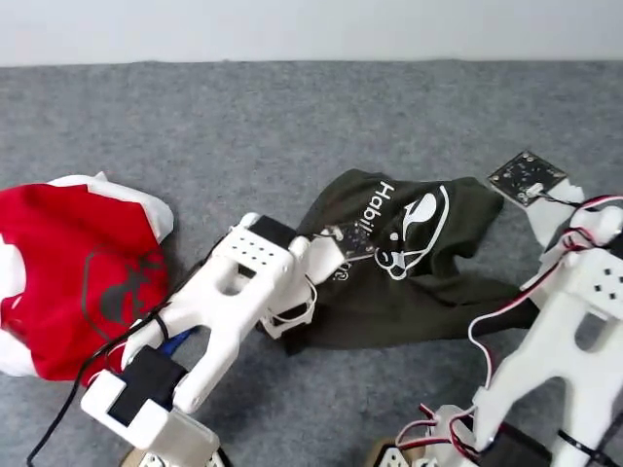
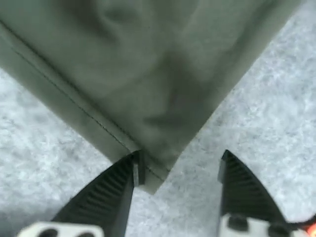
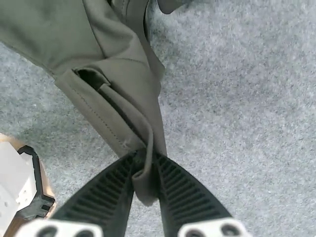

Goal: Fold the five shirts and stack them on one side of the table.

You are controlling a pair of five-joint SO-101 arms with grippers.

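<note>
Pinching olive shirt [image 3: 106, 74], right tool [image 3: 146, 163]

Grey, rough-napped table [image 1: 292, 107], seen from above. Carries two heaps of cloth, well apart from each other. At the left edge, a red shirt [image 1: 68, 272], bunched up with a dark print on top and white cloth [image 1: 146, 206] showing along its far and near rims. Near the middle, a dark green shirt [image 1: 389, 292], loosely spread and creased, white print facing up, one strip stretching out toward the right. In the left wrist view, a hemmed corner flat on the grey nap.
</note>
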